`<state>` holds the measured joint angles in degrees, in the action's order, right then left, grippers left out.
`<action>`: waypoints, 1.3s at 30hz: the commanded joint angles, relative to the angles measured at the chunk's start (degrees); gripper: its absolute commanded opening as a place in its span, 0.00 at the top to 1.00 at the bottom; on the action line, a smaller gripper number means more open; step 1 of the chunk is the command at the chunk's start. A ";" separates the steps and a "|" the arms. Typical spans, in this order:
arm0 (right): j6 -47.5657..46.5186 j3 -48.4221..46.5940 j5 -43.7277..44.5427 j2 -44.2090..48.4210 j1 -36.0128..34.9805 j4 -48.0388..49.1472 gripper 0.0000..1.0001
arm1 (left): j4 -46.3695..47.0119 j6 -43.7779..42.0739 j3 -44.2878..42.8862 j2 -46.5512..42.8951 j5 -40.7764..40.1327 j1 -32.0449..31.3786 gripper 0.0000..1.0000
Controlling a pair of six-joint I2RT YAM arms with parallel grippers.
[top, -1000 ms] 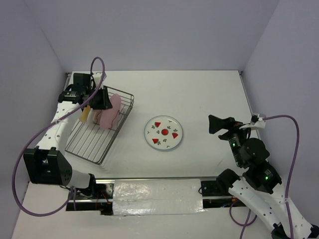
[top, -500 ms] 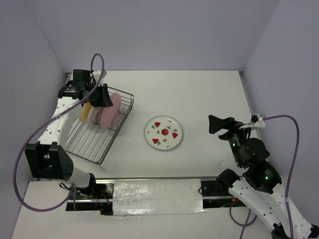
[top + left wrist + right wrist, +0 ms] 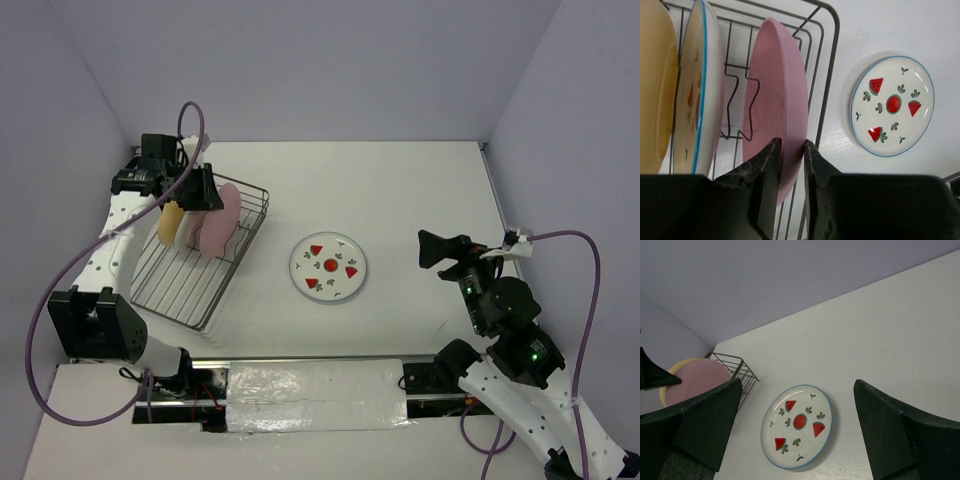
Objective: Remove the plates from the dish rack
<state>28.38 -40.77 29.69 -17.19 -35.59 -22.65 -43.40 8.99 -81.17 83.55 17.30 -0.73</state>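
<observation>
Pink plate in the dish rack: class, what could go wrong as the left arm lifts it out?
1. The left jaws pinch only the thin rim of the pink plate, so it could slip or swing.
2. The white plate stands close beside it in the dish rack; a tilted lift might knock it or snag the wires.

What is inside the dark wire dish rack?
Three upright plates: plain pink plate, rim pinched by the left gripper; white fruit-marked plate; tan-yellow plate. Anything behind the yellow one is hidden.

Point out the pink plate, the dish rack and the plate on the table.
pink plate point(image 3: 774, 95), left wrist view, its face.
dish rack point(image 3: 183, 282), top view, bare floor bars.
watermelon plate point(image 3: 329, 266), top view, its centre.
</observation>
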 commanded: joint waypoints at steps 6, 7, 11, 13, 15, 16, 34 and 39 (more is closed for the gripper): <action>-1.14 0.17 0.19 -0.65 0.17 3.23 0.00 | -2.13 0.76 -7.16 0.47 -1.92 0.56 1.00; -1.14 0.17 0.19 -0.74 0.17 3.23 0.00 | -2.48 0.59 -7.25 0.56 -2.18 0.56 1.00; -1.31 0.08 -0.42 -0.91 0.17 3.49 0.00 | -2.92 -0.20 -7.16 0.04 -3.41 0.56 1.00; -1.31 0.17 -0.78 -1.09 0.17 3.58 0.00 | -2.22 -0.12 -7.16 -0.84 -3.59 0.56 1.00; -1.31 0.08 -0.69 -1.44 0.17 3.49 0.00 | -1.96 0.50 -7.86 -1.28 -3.68 0.56 1.00; -1.31 0.17 -0.51 -1.62 0.17 3.49 0.00 | -2.13 0.50 -8.30 -1.28 -3.33 0.56 1.00; -1.75 -0.18 -1.39 -3.29 0.17 3.76 0.00 | -5.38 1.20 -18.59 -4.71 -4.02 0.21 1.00; -0.70 -0.53 -1.21 -4.95 0.17 3.59 0.00 | -5.73 2.25 -22.28 -4.71 -9.99 -6.29 1.00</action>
<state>27.44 -40.77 28.86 -20.45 -35.59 -20.88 -51.81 10.90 -99.72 80.90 12.14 -4.10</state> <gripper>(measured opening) 0.998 0.283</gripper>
